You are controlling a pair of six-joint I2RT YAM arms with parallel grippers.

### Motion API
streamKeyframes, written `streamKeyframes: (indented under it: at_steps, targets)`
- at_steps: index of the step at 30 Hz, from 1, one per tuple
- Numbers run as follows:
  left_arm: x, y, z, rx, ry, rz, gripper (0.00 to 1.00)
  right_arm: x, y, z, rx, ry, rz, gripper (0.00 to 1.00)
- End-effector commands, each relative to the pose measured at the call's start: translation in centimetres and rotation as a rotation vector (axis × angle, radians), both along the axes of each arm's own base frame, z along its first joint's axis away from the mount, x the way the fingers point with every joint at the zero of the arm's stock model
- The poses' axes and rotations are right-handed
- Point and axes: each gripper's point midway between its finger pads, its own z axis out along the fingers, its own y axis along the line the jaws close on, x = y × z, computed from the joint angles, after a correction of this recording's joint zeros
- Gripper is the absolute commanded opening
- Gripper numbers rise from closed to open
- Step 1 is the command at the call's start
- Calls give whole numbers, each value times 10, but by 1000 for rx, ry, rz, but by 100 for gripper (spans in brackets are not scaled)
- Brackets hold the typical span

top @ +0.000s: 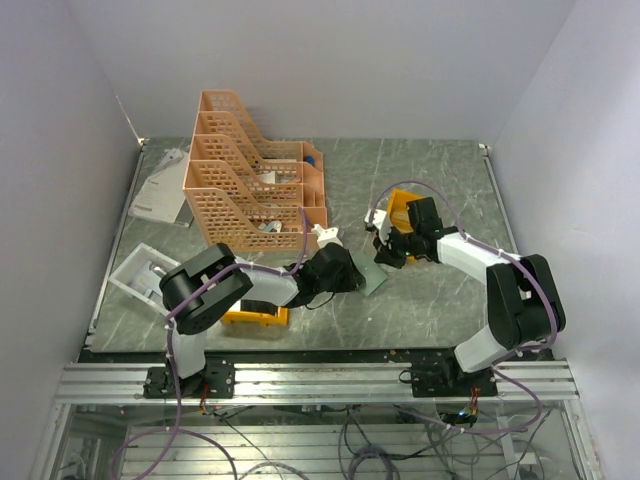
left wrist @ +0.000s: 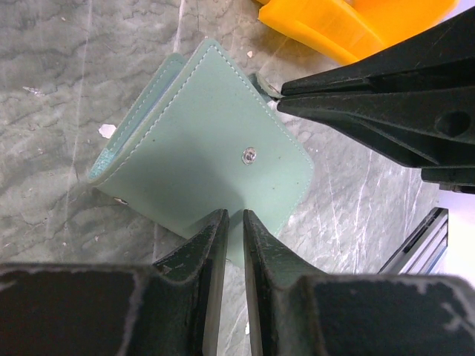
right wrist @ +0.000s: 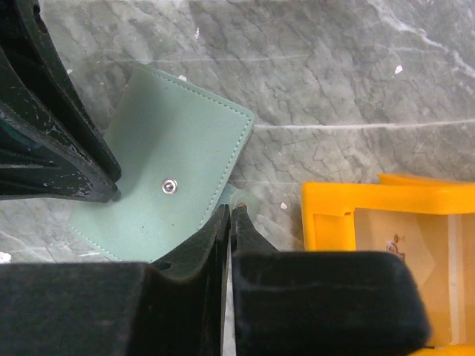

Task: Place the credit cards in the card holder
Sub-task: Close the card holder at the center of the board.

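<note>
The holder (left wrist: 215, 148) lies folded on the table (left wrist: 59, 89) between both arms; the jaws of our left gripper (left wrist: 234, 222) press on top of it to steady it; the jaws of the right gripper (right wrist: 228, 215), almost together, seem to nip its corner tab, we judge to unfold it.

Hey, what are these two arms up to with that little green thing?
Both arms are handling the card holder on the table. The left gripper presses on it near one edge, and the right gripper is closed on the opposite edge. The holder lies folded, and no card can be seen going into it yet. A yellow bin sits just beside it.
</note>
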Motion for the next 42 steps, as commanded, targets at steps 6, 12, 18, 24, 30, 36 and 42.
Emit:
streamKeyframes:
  at_steps: [6,12,18,24,30,36,42]
  targets:
    - [-6,7,-18,54,31,-28,28,10,-12,11,19,-5,-68,0]
    - [-3,1,22,5,-52,-70,38,7,-1,27,109,8,-39,0]
    - [11,18,47,27,-99,-34,39,6,1,39,172,22,-24,0]
    - [27,16,39,36,-60,-86,16,6,5,39,195,48,-13,0]
    - [29,-4,21,55,-30,-170,15,7,8,40,207,70,-6,0]
    - [29,2,-11,94,49,-134,10,5,8,37,201,92,14,0]
    - [18,6,-29,26,101,-105,7,-11,9,28,207,157,51,0]
